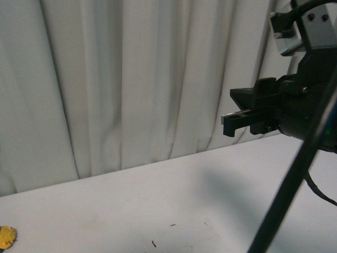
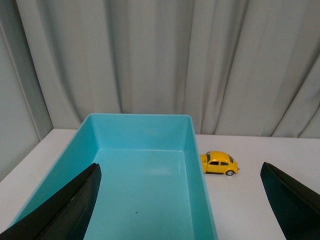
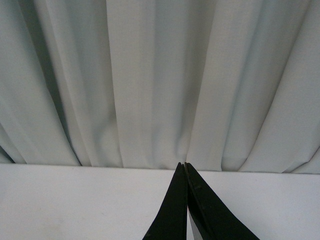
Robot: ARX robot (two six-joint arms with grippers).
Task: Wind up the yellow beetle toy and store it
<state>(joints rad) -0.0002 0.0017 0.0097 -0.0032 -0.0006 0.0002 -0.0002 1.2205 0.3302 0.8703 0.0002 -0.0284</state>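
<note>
A pale grey curtain (image 1: 131, 79) hangs in long folds behind a white worktop (image 1: 158, 211) and meets its far edge. A few small dark specks (image 1: 154, 243) lie on the worktop's near part. A turquoise plastic box (image 2: 140, 132), rectangular and open on top, stands on the worktop with its far end near the curtain. A tiny dark dot marks its floor.

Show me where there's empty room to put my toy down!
The shallow turquoise plastic bin is bare inside. The white table is free between the small yellow beetle toy car and the pale curtain, and on the car's side away from the bin. It is tight between the car and the bin's wall.
</note>
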